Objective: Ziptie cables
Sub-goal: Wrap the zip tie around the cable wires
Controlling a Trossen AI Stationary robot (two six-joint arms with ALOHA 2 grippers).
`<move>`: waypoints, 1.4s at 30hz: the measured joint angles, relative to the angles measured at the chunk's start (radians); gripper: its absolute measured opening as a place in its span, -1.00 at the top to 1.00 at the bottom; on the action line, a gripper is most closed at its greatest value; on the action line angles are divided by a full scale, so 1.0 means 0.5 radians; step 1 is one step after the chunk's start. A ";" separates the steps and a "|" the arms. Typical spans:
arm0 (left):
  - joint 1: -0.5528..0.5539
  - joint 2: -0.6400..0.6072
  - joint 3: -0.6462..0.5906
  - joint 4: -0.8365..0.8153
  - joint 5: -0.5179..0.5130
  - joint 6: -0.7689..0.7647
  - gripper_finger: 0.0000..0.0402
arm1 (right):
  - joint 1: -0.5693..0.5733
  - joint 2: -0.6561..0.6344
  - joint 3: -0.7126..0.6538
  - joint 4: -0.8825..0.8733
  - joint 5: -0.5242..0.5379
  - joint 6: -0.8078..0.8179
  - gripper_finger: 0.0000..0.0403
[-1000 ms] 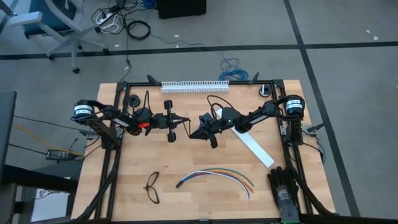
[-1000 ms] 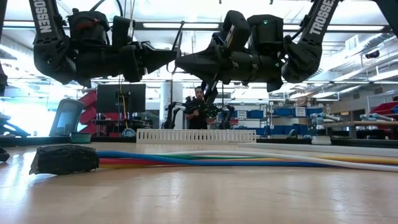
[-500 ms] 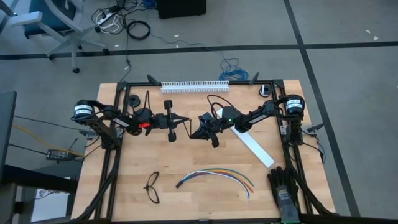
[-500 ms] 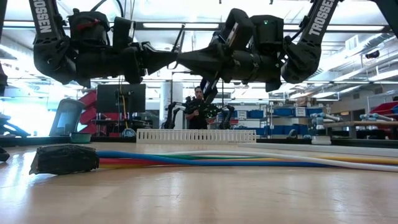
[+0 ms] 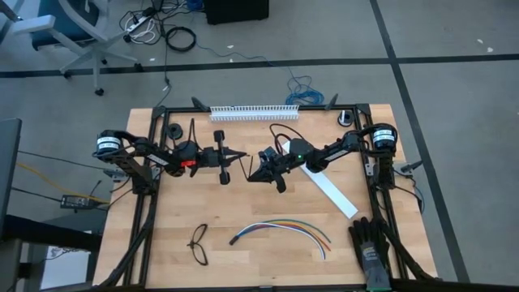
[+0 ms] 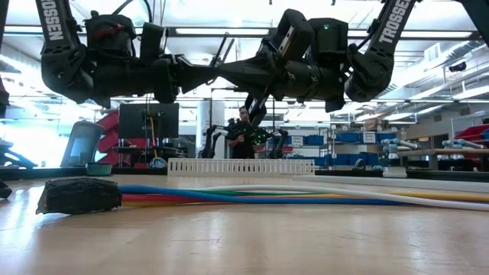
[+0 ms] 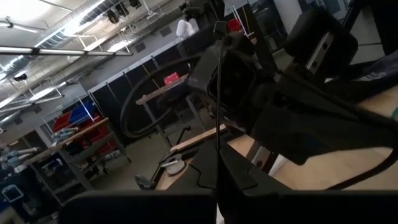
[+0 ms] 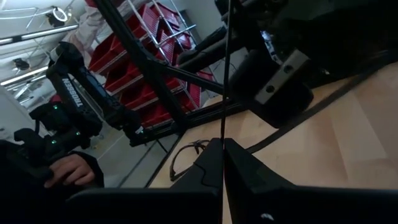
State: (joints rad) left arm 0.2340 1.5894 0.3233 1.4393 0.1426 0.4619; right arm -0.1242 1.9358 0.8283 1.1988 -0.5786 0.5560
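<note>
Both grippers meet tip to tip above mid-table; cables lie untouched.

Nearest the front edge, the cables (image 5: 280,230) rest on the table (image 5: 243,203), a looped black ziptie just beside them. Above and behind, the left gripper (image 5: 241,157) and right gripper (image 5: 252,173) are each pressed together on the ziptie (image 8: 224,87) (a thin dark strip running between them). Risk, as judged: the tips are nearly touching, so a misaligned pull could make them collide or let the strip slip. Open room lies forward toward the cables; the white strip (image 5: 330,191) and comb-like rail (image 5: 254,113) crowd the right and far sides.
</note>
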 joint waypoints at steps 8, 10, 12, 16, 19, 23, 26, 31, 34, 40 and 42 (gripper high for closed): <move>0.000 0.000 0.024 -0.073 0.003 -0.074 1.00 | 0.005 0.000 0.078 -0.173 -0.065 0.009 1.00; 0.000 0.000 0.024 -0.074 0.014 -0.083 1.00 | 0.005 0.001 0.078 -0.253 -0.068 0.007 1.00; 0.000 0.000 0.023 -0.076 0.014 -0.093 1.00 | 0.005 0.001 0.078 -0.269 -0.073 0.001 1.00; 0.001 0.000 0.023 -0.105 0.013 -0.093 1.00 | 0.005 0.001 0.078 -0.216 -0.107 0.001 1.00; 0.002 0.000 0.023 -0.127 0.010 -0.091 1.00 | 0.007 0.001 0.077 -0.208 -0.119 0.001 1.00; 0.005 0.000 0.022 -0.171 -0.006 -0.090 1.00 | 0.012 0.002 0.077 -0.227 -0.213 0.004 1.00; 0.003 0.000 0.022 -0.165 0.003 -0.093 1.00 | 0.009 0.002 0.075 -0.240 -0.236 0.004 1.00; 0.003 0.000 0.022 -0.091 0.059 -0.119 1.00 | -0.049 0.002 0.075 -0.350 -0.295 -0.027 1.00; 0.003 0.000 0.008 0.078 0.118 -0.320 1.00 | -0.090 0.002 0.053 -0.449 -0.233 -0.121 1.00; 0.023 -0.047 -0.110 0.225 0.123 -0.739 1.00 | -0.110 -0.070 -0.138 -0.467 0.076 -0.361 1.00; 0.023 -0.054 -0.129 0.262 0.120 -0.916 1.00 | -0.107 -0.126 -0.209 -0.474 0.230 -0.467 1.00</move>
State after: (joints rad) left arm 0.2455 1.5623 0.2586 1.5705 0.2026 0.0040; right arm -0.1776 1.8729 0.7238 0.9620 -0.4638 0.3227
